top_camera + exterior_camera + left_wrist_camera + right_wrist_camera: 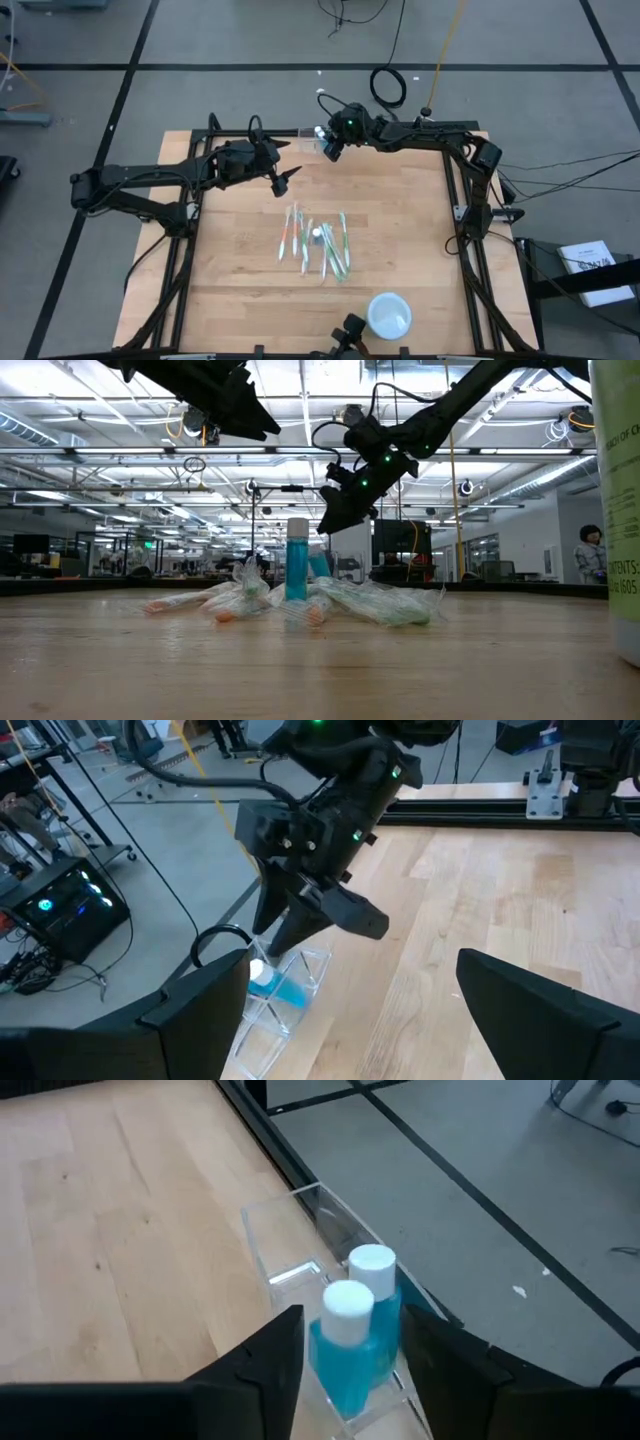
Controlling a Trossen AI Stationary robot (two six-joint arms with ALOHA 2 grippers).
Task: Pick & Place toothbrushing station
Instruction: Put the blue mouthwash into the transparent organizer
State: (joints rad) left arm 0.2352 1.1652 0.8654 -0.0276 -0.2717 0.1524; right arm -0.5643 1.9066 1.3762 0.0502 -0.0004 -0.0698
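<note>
Letting go of a blue white-capped bottle in the clear plastic holder, your right gripper has its fingers apart around it; lift clear next, then fetch from the wrapped toothbrush pile.

Clear glossy plastic holder on matt wood table.

The right gripper hangs over the clear holder cup at the table edge, fingers parted and pointing down into it. A blue bottle with a white cap lies inside the cup. The left gripper's fingers stand wide apart.
</note>
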